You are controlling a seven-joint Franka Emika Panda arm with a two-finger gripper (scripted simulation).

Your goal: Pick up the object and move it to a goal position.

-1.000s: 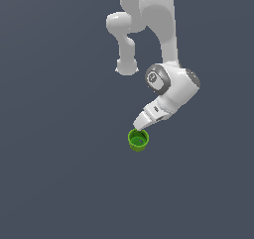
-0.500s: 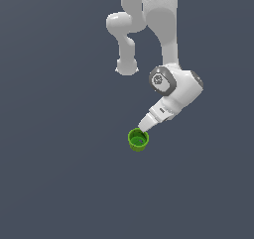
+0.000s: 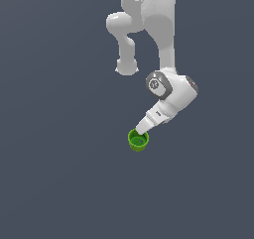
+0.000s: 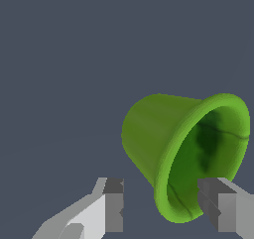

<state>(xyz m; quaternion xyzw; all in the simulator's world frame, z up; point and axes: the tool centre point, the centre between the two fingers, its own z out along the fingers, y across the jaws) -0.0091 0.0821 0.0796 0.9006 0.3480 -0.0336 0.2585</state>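
Open gripper [image 4: 163, 210] straddling the rim of the green cup [image 4: 168, 149], fingers [image 4: 113, 206] apart and not yet pinching, cup on the grey floor [image 3: 59, 173] under the tilted wrist; risk of tipping or squeezing it out, from a slanted, off-centre hold.

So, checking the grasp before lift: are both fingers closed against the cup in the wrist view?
No, the gripper is open: one finger stands clear of the green cup.

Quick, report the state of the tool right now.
Tool: open, holding nothing; its fingers straddle the rim of the green cup without clamping it.
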